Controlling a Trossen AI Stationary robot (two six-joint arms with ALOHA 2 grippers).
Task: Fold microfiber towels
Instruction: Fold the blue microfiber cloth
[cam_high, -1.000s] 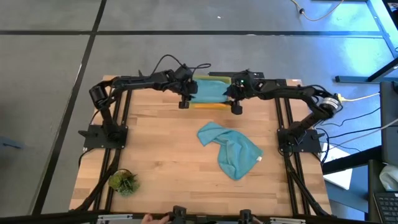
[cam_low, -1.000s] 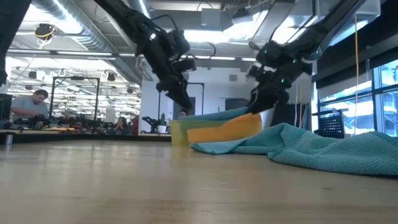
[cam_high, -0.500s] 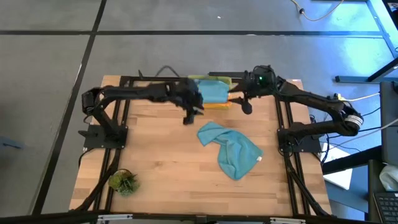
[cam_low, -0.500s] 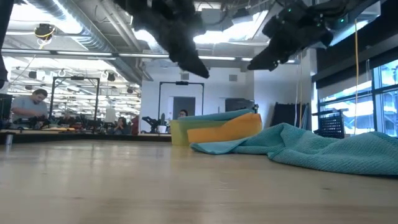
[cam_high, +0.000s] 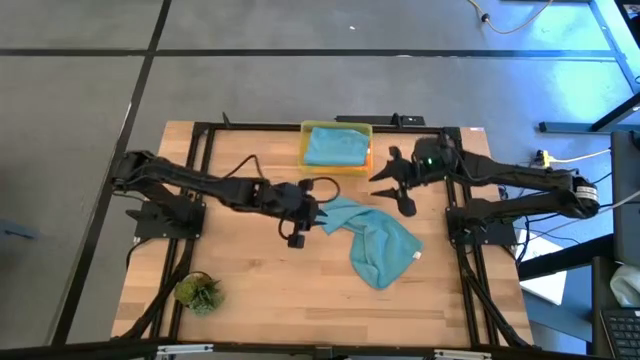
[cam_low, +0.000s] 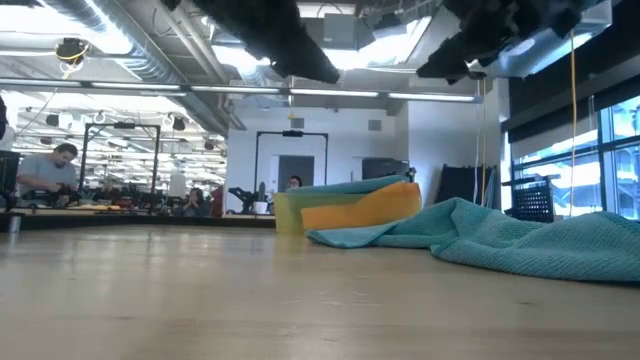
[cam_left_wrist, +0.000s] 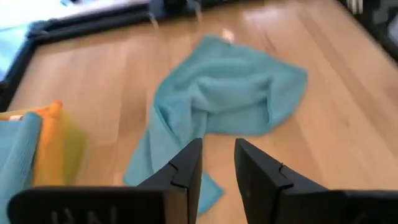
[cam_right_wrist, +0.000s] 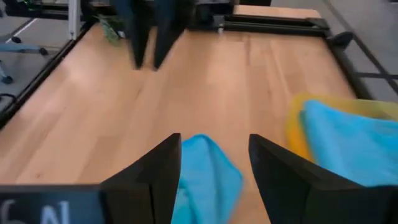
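Around my table (cam_high: 250, 280) lies a grey floor (cam_high: 90, 120). Beyond its far edge I see ceiling lights (cam_low: 345, 60), a doorway (cam_low: 293, 160), and windows (cam_low: 575, 150).

towel (cam_high: 372, 242): soft teal cloth, nappy and matt, just beside the left gripper (cam_high: 296, 230);
bin (cam_high: 305, 152): translucent yellow plastic, near the right gripper (cam_high: 396, 186);
table (cam_high: 250, 280): pale wood strips, smooth, faint sheen;
fingers (cam_left_wrist: 183, 174): dark matt plastic

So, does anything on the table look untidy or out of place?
Yes. One teal towel lies crumpled and unfolded on the table, while another sits neatly in the yellow bin. Nothing looks spilled or damaged.
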